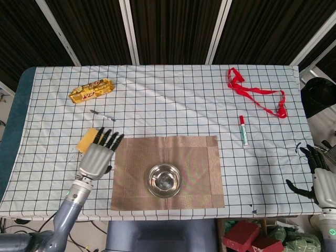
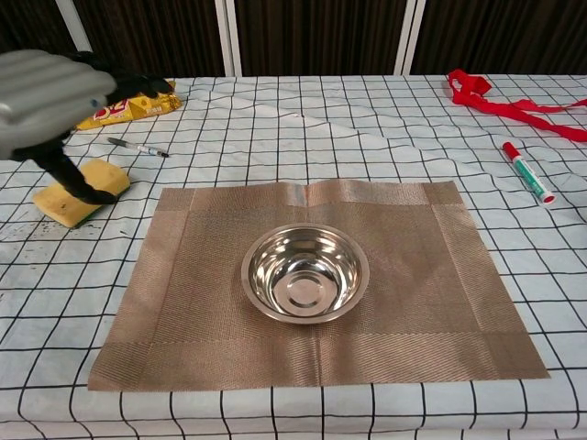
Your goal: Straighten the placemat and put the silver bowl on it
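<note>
Mat [image 1: 194, 157]: woven brown rectangle, flat, long axis across the table, edges square to the cloth grid. Bowl [image 1: 164, 180]: polished steel, round, upright, resting on the mat's near middle. My left hand [image 1: 96, 158] hovers just left of the mat, to the bowl's left, fingers spread, empty; nearer hand. My right hand [image 1: 319, 180] hangs far right, empty, fingers apart.
</note>
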Available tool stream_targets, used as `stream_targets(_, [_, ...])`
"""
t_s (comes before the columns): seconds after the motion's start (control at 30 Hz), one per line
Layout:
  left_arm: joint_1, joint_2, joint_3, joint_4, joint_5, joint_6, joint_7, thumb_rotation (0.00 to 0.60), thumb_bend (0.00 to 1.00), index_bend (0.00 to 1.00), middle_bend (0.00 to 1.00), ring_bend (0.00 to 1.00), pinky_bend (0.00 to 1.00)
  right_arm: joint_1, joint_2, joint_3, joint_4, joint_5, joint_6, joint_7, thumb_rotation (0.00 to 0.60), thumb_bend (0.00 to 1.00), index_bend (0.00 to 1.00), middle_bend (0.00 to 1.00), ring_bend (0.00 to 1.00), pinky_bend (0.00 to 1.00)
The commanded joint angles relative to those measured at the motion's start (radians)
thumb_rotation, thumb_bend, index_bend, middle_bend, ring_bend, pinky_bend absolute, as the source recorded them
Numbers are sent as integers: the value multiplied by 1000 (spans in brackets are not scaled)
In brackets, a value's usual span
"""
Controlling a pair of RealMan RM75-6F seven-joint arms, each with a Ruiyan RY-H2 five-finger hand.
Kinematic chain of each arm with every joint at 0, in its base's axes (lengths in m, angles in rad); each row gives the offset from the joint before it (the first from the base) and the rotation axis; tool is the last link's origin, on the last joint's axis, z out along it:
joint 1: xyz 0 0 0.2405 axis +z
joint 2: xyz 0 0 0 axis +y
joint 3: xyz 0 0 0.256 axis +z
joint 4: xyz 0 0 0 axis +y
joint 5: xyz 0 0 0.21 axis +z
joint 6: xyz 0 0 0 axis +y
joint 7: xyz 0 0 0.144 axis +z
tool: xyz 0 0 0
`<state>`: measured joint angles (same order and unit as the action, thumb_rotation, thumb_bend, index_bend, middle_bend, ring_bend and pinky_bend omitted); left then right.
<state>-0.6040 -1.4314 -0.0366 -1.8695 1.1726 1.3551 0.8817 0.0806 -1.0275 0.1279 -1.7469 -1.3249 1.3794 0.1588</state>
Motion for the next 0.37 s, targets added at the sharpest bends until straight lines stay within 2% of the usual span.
stream_targets(0.03, [110, 175, 75, -90, 59, 82, -133, 600, 66, 44, 54, 6, 6, -2, -20, -2, 23, -19, 26, -32, 600, 187, 116, 0, 0, 175])
stream_targets(0.23, [252, 329, 158, -88, 137, 185, -366, 600, 65, 17, 15, 0, 0, -5, -44, -6, 52, -40, 53, -73, 600, 185, 109, 0, 0, 175])
stream_targets(0.37, [326, 372, 190, -27, 179, 235, -509, 600, 65, 16, 12, 0, 0, -7, -57, -7, 67, -50, 70, -98, 600, 184, 105, 0, 0, 175])
